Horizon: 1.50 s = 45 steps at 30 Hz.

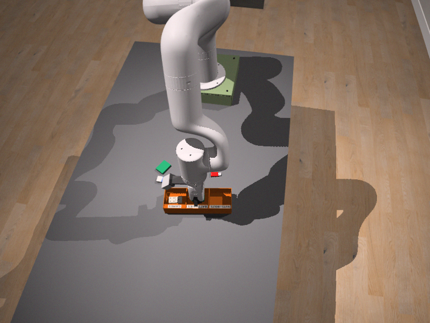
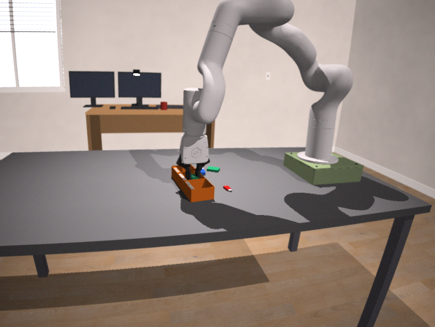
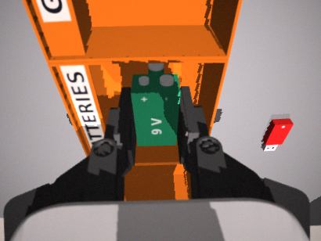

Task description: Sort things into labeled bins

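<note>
My gripper [image 1: 195,202] [image 2: 193,175] [image 3: 156,103] is shut on a green 9 V battery [image 3: 154,123], low inside the middle BATTERIES bin. A cylindrical battery [image 3: 156,67] lies in that bin, mostly hidden behind the held one. The orange bins [image 1: 222,211] [image 2: 202,194] [image 3: 137,59] form one row: GAMES, BATTERIES, NUTS+BOLTS. White dotted pieces [image 1: 172,200] lie in GAMES. I see nothing in NUTS+BOLTS. A red USB stick [image 1: 214,174] [image 2: 227,188] [image 3: 279,132] and a flat green block [image 1: 163,167] [image 2: 212,169] lie on the table.
A small white and blue thing [image 1: 159,179] lies near the green block, partly hidden by the wrist camera; its blue part [image 2: 202,172] shows behind the bins in the exterior view. The arm's green base [image 1: 222,98] [image 2: 337,174] stands at the table's far end.
</note>
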Tool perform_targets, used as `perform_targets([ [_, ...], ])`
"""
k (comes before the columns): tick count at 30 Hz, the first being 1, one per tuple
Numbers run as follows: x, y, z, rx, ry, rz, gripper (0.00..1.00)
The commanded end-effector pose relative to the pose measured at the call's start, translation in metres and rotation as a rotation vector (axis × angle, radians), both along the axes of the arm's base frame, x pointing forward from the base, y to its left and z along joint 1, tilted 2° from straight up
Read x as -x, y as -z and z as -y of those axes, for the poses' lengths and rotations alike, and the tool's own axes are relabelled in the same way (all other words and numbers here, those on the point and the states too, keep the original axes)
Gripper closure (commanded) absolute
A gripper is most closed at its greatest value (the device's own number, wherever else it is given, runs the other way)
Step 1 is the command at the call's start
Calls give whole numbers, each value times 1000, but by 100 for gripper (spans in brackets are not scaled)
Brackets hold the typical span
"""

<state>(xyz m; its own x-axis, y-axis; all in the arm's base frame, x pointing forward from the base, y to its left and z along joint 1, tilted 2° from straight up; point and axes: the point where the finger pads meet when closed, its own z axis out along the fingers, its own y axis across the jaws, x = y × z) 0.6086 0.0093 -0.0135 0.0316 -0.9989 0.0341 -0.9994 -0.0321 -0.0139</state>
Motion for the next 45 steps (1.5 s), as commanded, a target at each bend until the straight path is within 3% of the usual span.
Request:
perform_targets([
  [1,-1,-1,0,0,0,2,100],
  [2,-1,-1,0,0,0,2,100],
  [3,-1,-1,0,0,0,2,67],
  [20,-1,-1,0,0,0,2,67],
  [45,-1,-29,-1,0,0,2,67],
])
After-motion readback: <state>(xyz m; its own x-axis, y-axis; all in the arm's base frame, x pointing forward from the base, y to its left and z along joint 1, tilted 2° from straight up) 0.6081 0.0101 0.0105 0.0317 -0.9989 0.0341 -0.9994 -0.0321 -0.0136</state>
